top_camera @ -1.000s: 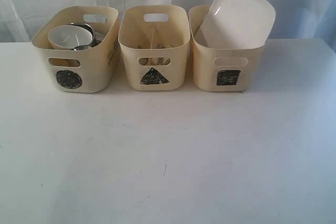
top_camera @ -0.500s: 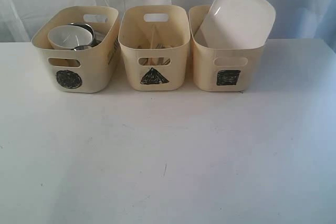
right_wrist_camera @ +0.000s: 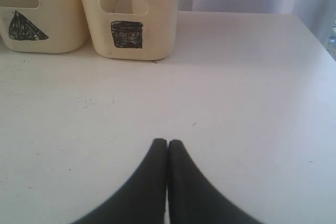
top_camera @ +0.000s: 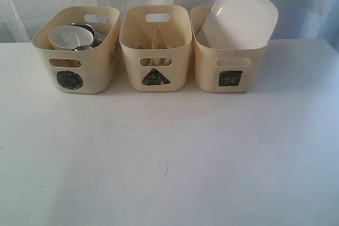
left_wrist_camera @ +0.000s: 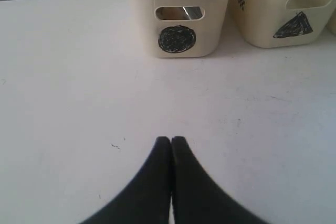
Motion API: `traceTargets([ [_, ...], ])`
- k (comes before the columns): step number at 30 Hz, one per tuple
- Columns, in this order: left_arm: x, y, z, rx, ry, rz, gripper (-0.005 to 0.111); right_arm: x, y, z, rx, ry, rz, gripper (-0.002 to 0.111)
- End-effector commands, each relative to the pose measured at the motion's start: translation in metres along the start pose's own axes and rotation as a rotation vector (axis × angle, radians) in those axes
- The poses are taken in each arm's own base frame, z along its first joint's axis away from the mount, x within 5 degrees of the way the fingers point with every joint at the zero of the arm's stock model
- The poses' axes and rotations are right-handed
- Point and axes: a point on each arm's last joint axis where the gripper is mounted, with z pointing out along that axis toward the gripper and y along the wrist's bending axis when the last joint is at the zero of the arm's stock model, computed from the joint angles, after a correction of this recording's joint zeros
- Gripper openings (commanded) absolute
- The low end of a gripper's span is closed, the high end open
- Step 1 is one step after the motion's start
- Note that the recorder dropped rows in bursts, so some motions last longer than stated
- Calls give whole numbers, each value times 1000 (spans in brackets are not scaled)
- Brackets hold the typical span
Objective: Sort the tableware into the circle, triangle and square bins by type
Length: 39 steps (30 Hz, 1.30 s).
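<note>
We record bright, diffuse light. The bins (top_camera: 155, 46) cast only faint shadows on the white table (top_camera: 169, 157). Exterior view soft, slightly grainy; wrist views tinted pinkish.

table front (top_camera: 169, 157) clear, bins (top_camera: 155, 46) side-by-side at rear

Three cream plastic bins stand in a row. The triangle bin (top_camera: 180, 51) is the middle one. Thin cutlery and chopsticks (top_camera: 157, 51) stand upright inside it (single pieces are hard to tell apart). Just left of it, the circle bin (top_camera: 95, 75) holds a pale round bowl (top_camera: 70, 36) with a shiny steel cup (top_camera: 86, 27) behind. Just right of it, the square bin (top_camera: 206, 75) holds a large white square plate (top_camera: 238, 17), tilted on edge and rising above the rim.
</note>
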Motion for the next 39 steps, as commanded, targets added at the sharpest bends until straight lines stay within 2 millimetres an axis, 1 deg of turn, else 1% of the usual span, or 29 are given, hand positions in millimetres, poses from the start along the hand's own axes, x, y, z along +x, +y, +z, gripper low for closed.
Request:
traceTargets([
  [1, 32, 0, 16, 7, -51, -4, 0, 0, 0, 0, 5, -15, -4, 0],
  [2, 40, -1, 18, 12, -45, 7, 0, 0, 0, 0, 5, -15, -4, 0],
  [3, 55, -2, 23, 29, -14, 45, 0, 0, 0, 0, 5, -15, -4, 0],
  [5, 73, -4, 30, 52, 4, 48, 0, 0, 0, 0, 5, -15, -4, 0],
  [7, 87, -3, 35, 51, 8, 30, 0, 0, 0, 0, 5, -15, -4, 0],
  [11, 105, -3, 41, 47, 15, 3, 0, 0, 0, 0, 5, -15, -4, 0],
  [14, 104, -2, 42, 44, -4, -10, 0, 0, 0, 0, 5, -15, -4, 0],
  [19, 106, -3, 42, 47, 15, -10, 0, 0, 0, 0, 5, -15, -4, 0],
  [30, 115, -3, 41, 53, 111, -1, 0, 0, 0, 0, 5, -15, -4, 0],
  [33, 118, -1, 41, 23, 142, -13, 0, 0, 0, 0, 5, -15, -4, 0],
  [39, 118, 5, 41, -68, 140, -62, 0, 0, 0, 0, 5, -15, -8, 0],
])
